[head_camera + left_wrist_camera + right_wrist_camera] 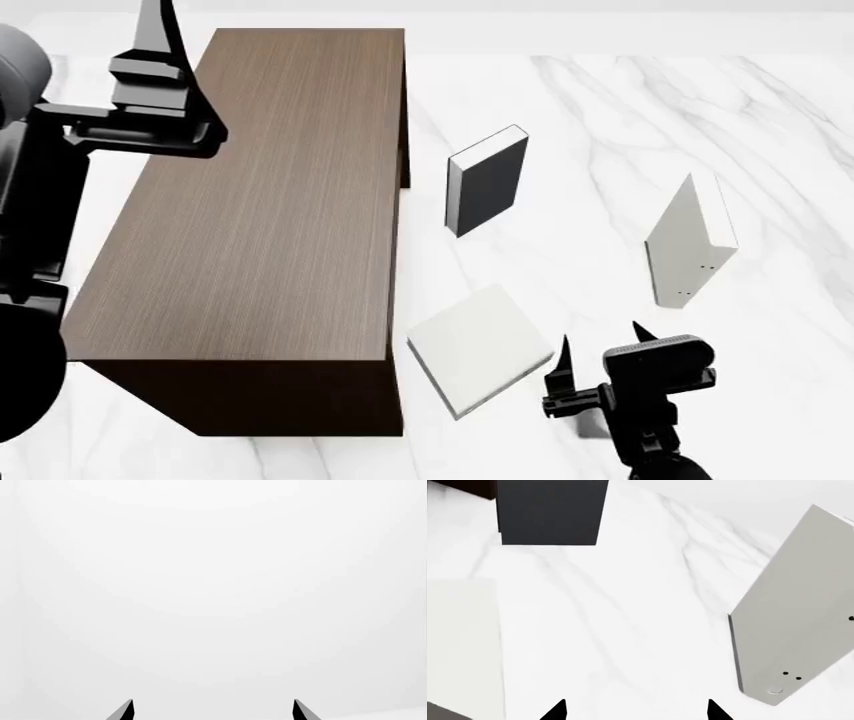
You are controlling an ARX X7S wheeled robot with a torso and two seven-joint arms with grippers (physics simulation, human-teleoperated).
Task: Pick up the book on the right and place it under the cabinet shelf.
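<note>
The fingers of the right gripper point(599, 343) are spread apart with nothing between them. Its two dark tips point at the bare white marble table point(601, 120). The left gripper point(213, 709) is up high, over the far left end of the cabinet point(267, 200). Its fingers are apart too, and it only looks at a blank white wall.

The book point(690, 245) stands upright on the table, on the right side, well apart from the cabinet. It is thin and pale grey, with tiny dark dots low on its cover. It is a little past the right gripper and not touching it.

A thick black book point(489, 181) stands just beside the cabinet. Another pale book point(478, 346) lies flat near the cabinet's front corner.
</note>
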